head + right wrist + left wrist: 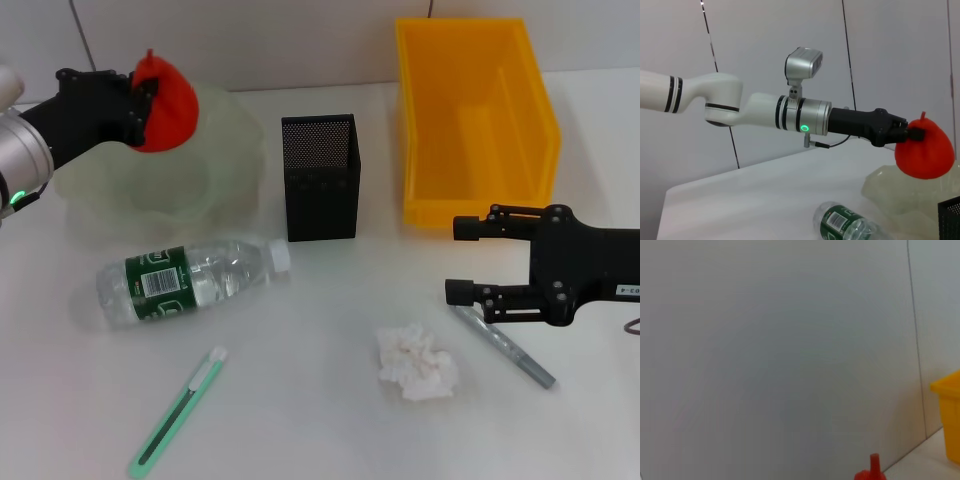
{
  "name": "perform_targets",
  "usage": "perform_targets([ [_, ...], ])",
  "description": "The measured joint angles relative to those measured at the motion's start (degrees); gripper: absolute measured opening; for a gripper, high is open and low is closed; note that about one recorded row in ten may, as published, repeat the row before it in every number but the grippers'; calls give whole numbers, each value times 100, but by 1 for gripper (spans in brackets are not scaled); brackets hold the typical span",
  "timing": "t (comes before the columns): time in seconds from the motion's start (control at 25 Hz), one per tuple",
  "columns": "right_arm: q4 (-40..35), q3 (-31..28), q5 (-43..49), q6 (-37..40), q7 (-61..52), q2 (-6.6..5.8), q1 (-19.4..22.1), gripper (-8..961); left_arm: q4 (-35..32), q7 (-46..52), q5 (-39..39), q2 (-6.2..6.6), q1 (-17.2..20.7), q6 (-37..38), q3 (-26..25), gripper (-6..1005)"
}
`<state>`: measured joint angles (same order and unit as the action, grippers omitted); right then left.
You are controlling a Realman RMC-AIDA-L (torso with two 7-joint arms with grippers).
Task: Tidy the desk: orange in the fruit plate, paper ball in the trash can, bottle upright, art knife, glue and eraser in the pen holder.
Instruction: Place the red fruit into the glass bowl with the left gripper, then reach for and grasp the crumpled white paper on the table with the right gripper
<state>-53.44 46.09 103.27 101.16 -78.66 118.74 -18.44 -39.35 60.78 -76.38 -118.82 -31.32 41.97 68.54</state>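
One orange (pixel 168 112) clamped in left claw (pixel 140 100), held above the translucent fruit plate (pixel 200 190). Bottle (pixel 185 280) lying on its side on the table (pixel 320 420), art knife (pixel 178 412) and paper ball (pixel 417 363) nearby. Right claw (pixel 460 260) wide, over the glue (pixel 503 346), beside the yellow trash can (pixel 475 120).

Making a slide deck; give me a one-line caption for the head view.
Left claw holds the orange above the fruit plate; bottle lies on its side.
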Motion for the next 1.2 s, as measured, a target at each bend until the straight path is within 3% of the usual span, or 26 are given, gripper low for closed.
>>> perform_targets([
  [0.4, 0, 4, 0, 0, -31, -1, -22, 762, 203, -259, 370, 0, 14, -126, 5, 82],
  [0.56, 0, 2, 0, 5, -54, -7, -19, 762, 221, -268, 370, -1, 2, -108, 3, 238],
  [1.08, -62, -1, 0, 31, -62, 7, 16, 762, 222, -271, 508, 0, 40, -72, 39, 600],
  [1.16, -62, -6, -1, 36, -64, 7, 16, 762, 209, -241, 508, 6, 61, -13, 49, 651],
  [1.2, -62, -21, -1, 42, -69, 8, 16, 762, 150, -176, 499, 32, 156, 383, 53, 676],
])
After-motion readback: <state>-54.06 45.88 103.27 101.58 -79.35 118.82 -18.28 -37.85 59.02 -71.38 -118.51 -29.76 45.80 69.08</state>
